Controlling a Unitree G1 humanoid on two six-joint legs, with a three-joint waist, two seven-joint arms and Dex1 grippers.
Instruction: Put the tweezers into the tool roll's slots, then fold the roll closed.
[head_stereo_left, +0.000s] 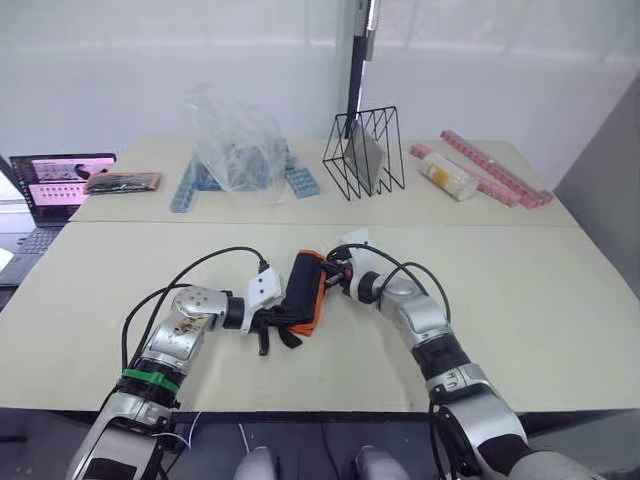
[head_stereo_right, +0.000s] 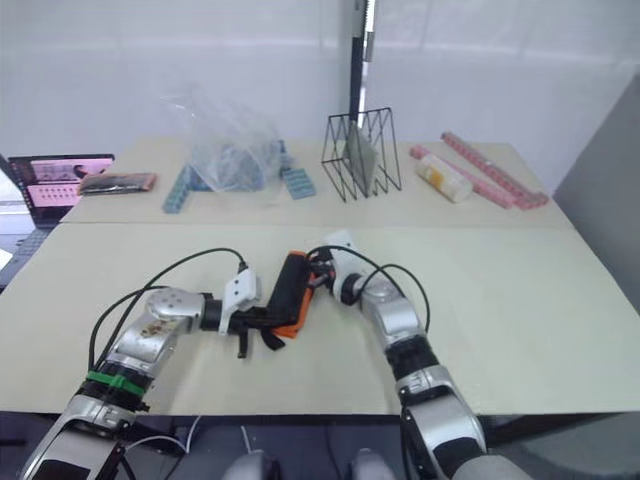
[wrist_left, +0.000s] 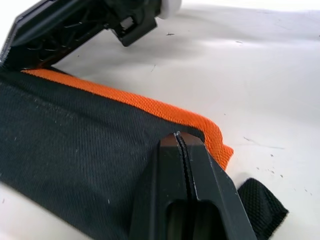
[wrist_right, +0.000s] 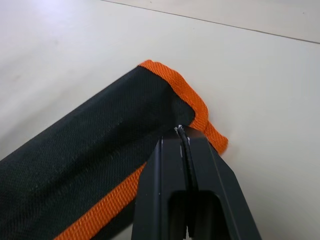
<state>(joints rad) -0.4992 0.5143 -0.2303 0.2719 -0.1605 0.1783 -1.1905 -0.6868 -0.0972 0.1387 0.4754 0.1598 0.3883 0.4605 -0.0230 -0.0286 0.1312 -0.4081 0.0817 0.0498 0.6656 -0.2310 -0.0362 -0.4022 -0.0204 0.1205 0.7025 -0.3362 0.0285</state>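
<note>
Left end effector (wrist_left: 182, 150): fingers pressed tight together, tips resting against the black fabric of the roll (head_stereo_left: 303, 290) near its orange-trimmed corner, no gap between them, nothing seen pinched. A bit of black strap (wrist_left: 261, 202) pokes out just beside it. Right end effector (wrist_right: 184, 137): also clenched, fingers flush, tips right at the roll's other orange corner, touching the trim. From the head, both end effectors meet at the roll from either side, left one at its near end, right one at its far end. The roll is folded into a narrow black bundle with orange edging, lying mid-counter (head_stereo_left: 520, 300) between the two arms. Farther back: a clear plastic bag (head_stereo_left: 235, 145), a black wire rack (head_stereo_left: 365, 152), pink strips (head_stereo_left: 495, 168), and at the far left a laptop (head_stereo_left: 55, 185).
</note>
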